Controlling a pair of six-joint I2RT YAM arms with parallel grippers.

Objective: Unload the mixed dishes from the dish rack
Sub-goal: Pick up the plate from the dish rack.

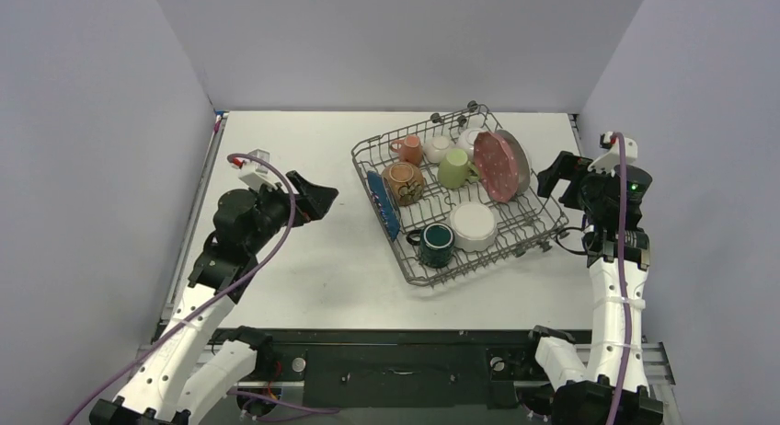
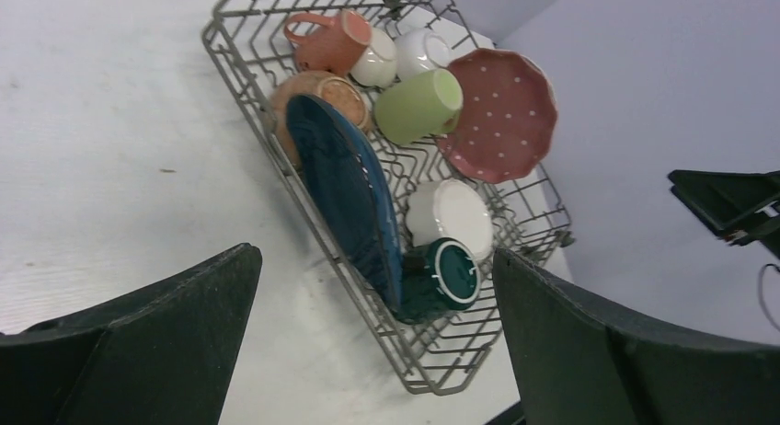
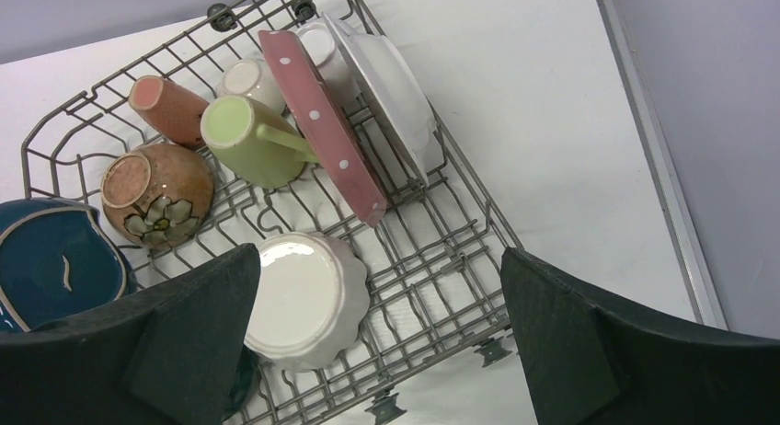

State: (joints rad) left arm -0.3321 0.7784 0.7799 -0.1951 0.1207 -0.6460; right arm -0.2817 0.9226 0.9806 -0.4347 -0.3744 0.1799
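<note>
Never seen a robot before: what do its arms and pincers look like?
The left arm and right arm are white below, black above, each trailing a purple cable. The left pincer and right pincer have dark wedge-shaped fingers. A green light glows on the right arm.
</note>
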